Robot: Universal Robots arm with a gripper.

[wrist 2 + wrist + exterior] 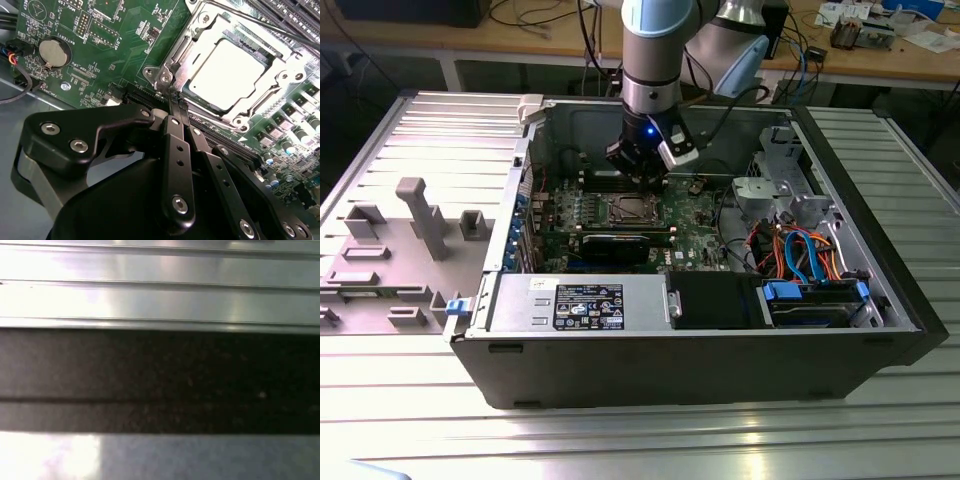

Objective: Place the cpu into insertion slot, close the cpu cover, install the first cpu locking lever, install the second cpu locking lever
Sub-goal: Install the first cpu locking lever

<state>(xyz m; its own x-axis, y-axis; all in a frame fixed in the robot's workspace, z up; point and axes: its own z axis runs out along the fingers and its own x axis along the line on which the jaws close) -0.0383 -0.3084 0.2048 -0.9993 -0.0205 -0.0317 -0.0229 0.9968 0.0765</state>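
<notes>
Even overhead room light, soft shadows inside the computer case (720, 380), blown-out glare on the cpu (227, 75) just beyond the gripper (177, 102), first wrist view blurred, streaked with reflections.

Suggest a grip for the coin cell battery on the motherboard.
Probably pinch the coin cell battery across opposite rim edges, coming straight down at the motherboard. It lies flat and face-up in a round holder, so only the thin rim offers purchase.

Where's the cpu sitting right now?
The cpu lies in the insertion slot, framed by the cpu cover; in the second wrist view the gripper is right at the socket's corner.
</notes>
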